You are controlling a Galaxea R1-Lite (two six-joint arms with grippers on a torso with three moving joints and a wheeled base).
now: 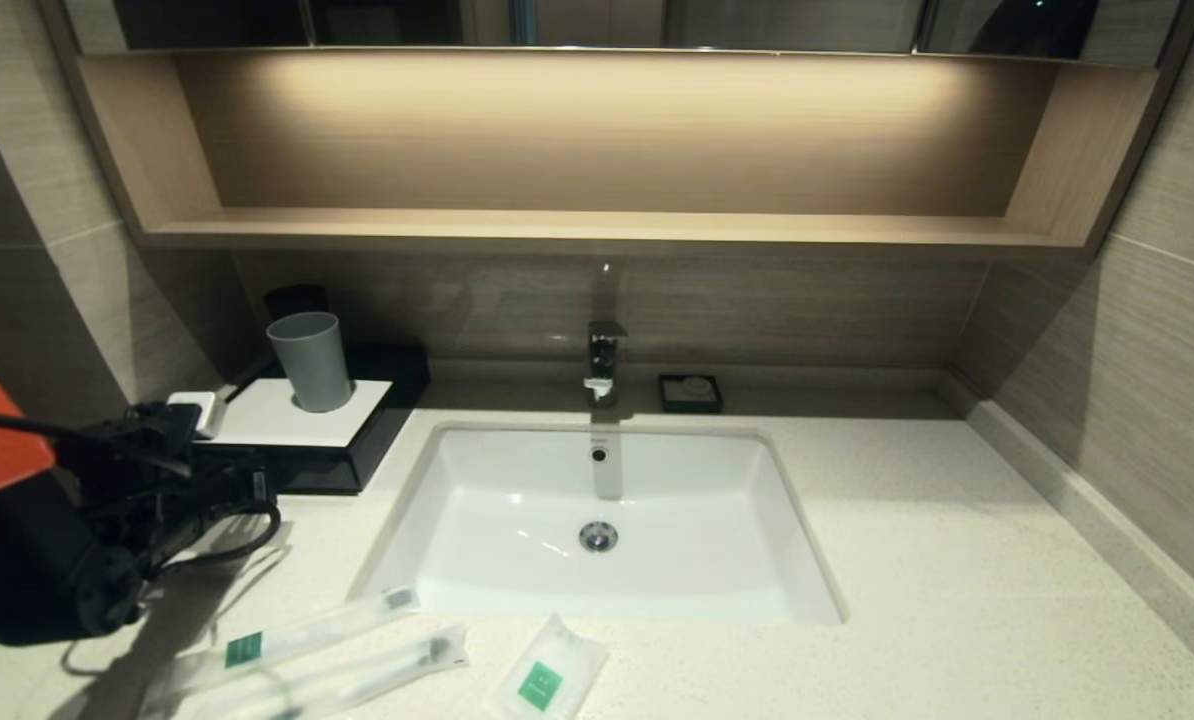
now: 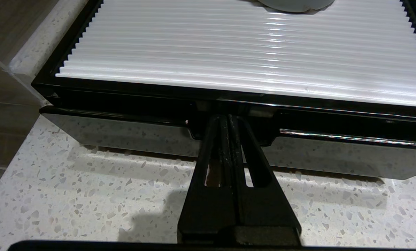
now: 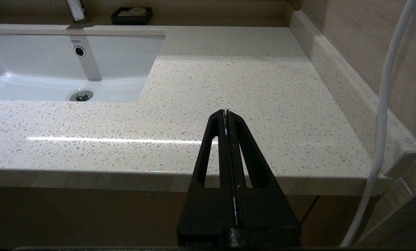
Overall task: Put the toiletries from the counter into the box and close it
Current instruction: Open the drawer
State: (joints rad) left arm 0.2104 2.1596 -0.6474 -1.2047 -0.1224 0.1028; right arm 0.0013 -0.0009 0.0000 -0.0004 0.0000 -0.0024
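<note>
- So the counter (image 1: 907, 560) is the big stage here, cream speckled stone with the sink (image 1: 597, 520) sunk in the middle.
- The box (image 2: 236, 45) sits at the back left corner of it, against the wall, grey cup (image 1: 310, 360) standing on its ribbed white top. The drawer front (image 2: 124, 134) looks pulled out only a sliver, if at all, so nothing can go in yet.
- Left gripper (image 2: 229, 120) is right at the box's front, fingers pressed together with the tips poked into the notch at the middle of the drawer front. Reads to me like the open-the-drawer step.
- Right gripper (image 3: 226, 113) is parked off the front edge of the counter on the sink's right, fingers pressed together too, holding nothing.
- The toiletries are all out on the near edge: two toothbrush packets (image 1: 307, 635) side by side and the white sachet (image 1: 547, 680) just right of them.
- Next move, I'd guess: hook that notch and pull straight towards the counter's front edge, without dragging the whole box or tipping the cup.
</note>
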